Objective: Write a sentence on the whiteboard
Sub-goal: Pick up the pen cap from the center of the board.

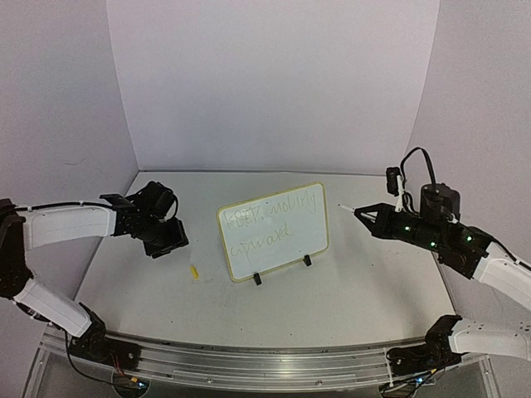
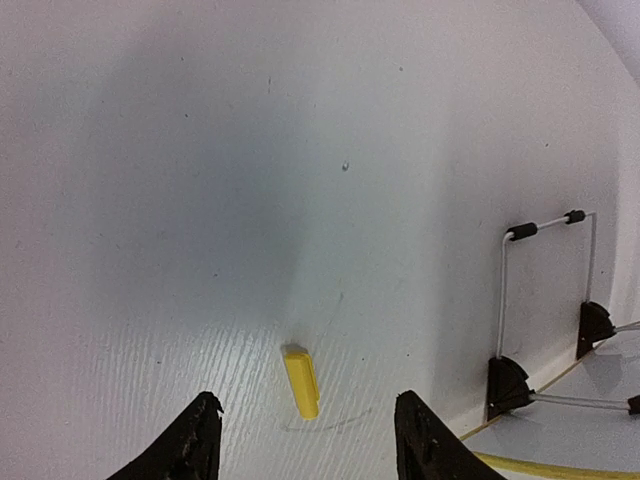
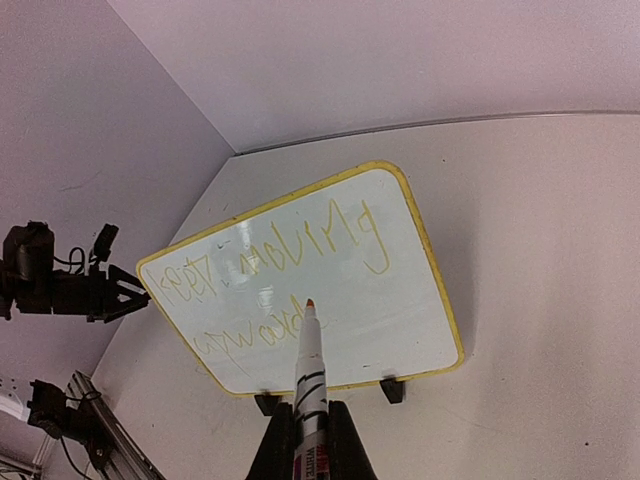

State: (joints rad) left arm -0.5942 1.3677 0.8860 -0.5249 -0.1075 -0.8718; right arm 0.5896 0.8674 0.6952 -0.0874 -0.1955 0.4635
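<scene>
The whiteboard (image 1: pixel 286 249) stands tilted on two black clip feet at the table's middle, with a pale yellow rim. The sentence (image 1: pixel 274 217) is two lines of faint yellow-green scrawl; it also shows in the right wrist view (image 3: pixel 290 255) on the board (image 3: pixel 405 300). My right gripper (image 1: pixel 367 217) is shut on a white marker (image 3: pixel 312 370). It is held right of the board, tip towards it and apart from it. My left gripper (image 2: pixel 307 415) is open and empty, just above a yellow marker cap (image 2: pixel 300 380) on the table, left of the board.
The cap also shows in the top view (image 1: pixel 194 272), near the board's lower left corner. The board's wire stand (image 2: pixel 545 290) and black clips are at the right of the left wrist view. White walls close the back and both sides.
</scene>
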